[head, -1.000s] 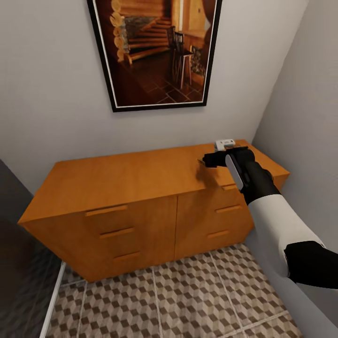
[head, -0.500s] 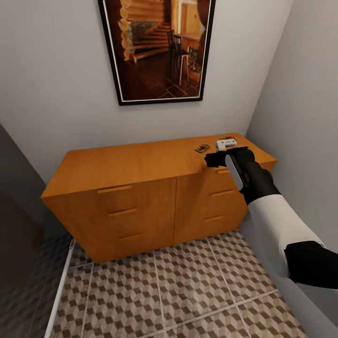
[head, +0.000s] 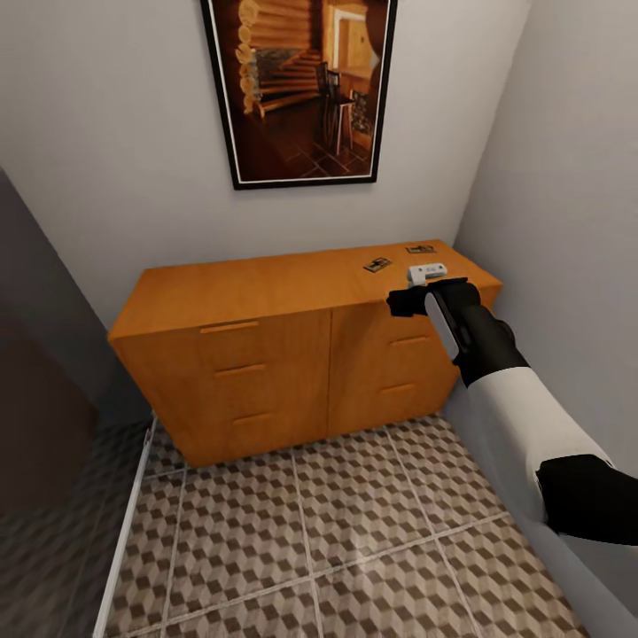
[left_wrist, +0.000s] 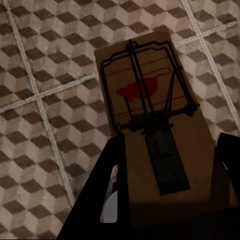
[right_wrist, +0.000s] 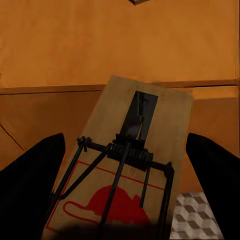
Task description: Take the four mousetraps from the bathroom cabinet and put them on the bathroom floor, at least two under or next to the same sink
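On the orange cabinet (head: 266, 292) lie two mousetraps (head: 377, 264); each gripper, right (right_wrist: 125, 165) and left (left_wrist: 167, 165), is clamped on a mousetrap, the left one above cube-patterned tiles (left_wrist: 45, 75).

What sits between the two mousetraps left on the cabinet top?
Nothing: in the head view, bare cabinet top separates the nearer mousetrap from the farther mousetrap.

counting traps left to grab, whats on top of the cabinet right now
Two mousetraps lie on the cabinet top near its right end: one and another nearer the corner. The right pincer and arm cover part of that end.
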